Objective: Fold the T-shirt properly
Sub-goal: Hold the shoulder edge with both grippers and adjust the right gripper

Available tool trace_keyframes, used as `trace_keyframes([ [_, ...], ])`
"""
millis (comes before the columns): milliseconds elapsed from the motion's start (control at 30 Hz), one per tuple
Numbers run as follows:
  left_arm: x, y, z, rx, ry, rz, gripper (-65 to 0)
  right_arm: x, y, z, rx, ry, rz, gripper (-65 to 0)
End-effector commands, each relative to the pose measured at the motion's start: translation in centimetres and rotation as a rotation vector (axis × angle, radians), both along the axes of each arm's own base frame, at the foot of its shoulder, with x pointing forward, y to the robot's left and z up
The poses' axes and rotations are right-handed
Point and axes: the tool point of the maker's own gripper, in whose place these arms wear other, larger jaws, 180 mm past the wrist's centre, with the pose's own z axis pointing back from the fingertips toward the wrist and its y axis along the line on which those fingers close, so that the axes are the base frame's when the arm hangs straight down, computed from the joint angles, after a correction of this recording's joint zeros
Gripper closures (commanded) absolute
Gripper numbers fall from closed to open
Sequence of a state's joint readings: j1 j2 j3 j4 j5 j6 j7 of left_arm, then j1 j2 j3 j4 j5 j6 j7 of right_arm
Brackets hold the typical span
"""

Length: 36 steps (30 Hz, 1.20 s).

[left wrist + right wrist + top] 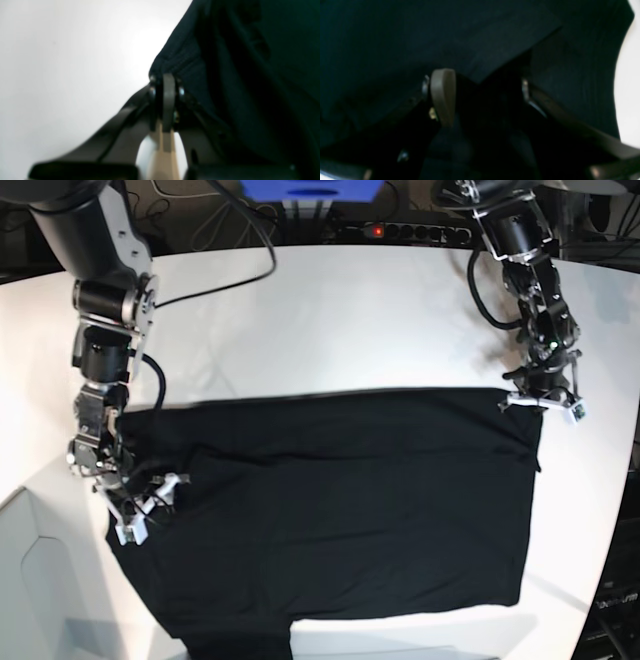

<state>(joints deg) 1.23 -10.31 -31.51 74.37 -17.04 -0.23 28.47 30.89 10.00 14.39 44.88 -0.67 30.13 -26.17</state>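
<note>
The black T-shirt point(340, 500) lies spread flat on the white table point(330, 320), with its lower part running off the front edge of the base view. My left gripper point(540, 402) sits at the shirt's far right corner. In the left wrist view this gripper point(166, 77) is shut, with a bunched edge of the black cloth point(250, 75) pinched at its tips. My right gripper point(140, 515) is down on the shirt's left edge. Its jaws point(483, 80) stand wide apart in the right wrist view, over dark cloth point(470, 37) with a fold edge running between them.
A power strip point(400, 230) with a red light, a blue box point(310, 190) and black cables point(230, 240) lie along the table's back edge. The table's rounded left corner point(30, 500) falls away close to my right arm.
</note>
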Motion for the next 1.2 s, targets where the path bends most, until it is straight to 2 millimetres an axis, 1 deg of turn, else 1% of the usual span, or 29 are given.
trace_keyframes([
  [0,0.3,0.8,0.9,0.023,-0.014,0.006,0.0,1.8,-0.2,2.4,0.010,-0.073,-0.011,-30.4],
  [33,0.3,0.8,0.9,0.023,-0.014,0.006,0.0,1.8,0.0,2.4,0.013,-0.073,-0.008,-27.6],
  [100,0.3,0.8,0.9,0.025,-0.013,0.005,0.0,1.9,0.2,2.5,0.016,-0.076,-0.006,-18.7],
  [133,0.3,0.8,0.9,0.025,-0.013,0.005,0.0,2.0,0.4,2.6,0.020,-0.078,-0.004,-13.4],
  [200,0.3,0.8,0.9,0.025,-0.013,0.005,0.0,2.3,1.3,2.9,0.034,-0.087,0.004,-0.2],
  [267,0.3,0.8,0.9,0.025,-0.013,0.005,0.0,2.7,1.8,3.5,0.040,-0.102,0.007,0.0],
  [433,0.3,0.8,1.0,0.026,-0.013,0.005,0.0,5.0,2.3,6.6,0.048,-0.166,0.015,0.0],
  [567,0.2,0.9,1.0,0.028,-0.011,0.005,0.0,6.5,2.3,9.0,0.047,-0.212,0.016,0.0],
  [733,0.2,0.9,1.0,0.028,-0.011,0.005,0.0,7.5,2.3,10.8,0.047,-0.247,0.017,0.0],
  [833,0.2,0.9,1.0,0.028,-0.011,0.005,0.0,7.9,2.3,11.5,0.047,-0.260,0.017,0.0],
  [933,0.2,0.9,1.0,0.028,-0.011,0.005,0.0,7.9,2.3,11.6,0.046,-0.261,0.016,0.0],
  [1133,0.4,0.9,1.1,0.028,-0.014,0.005,0.0,7.6,2.4,10.8,0.050,-0.243,0.015,0.0],
  [1167,0.4,0.9,1.1,0.028,-0.014,0.005,0.0,7.6,2.4,10.7,0.049,-0.240,0.014,-1.1],
])
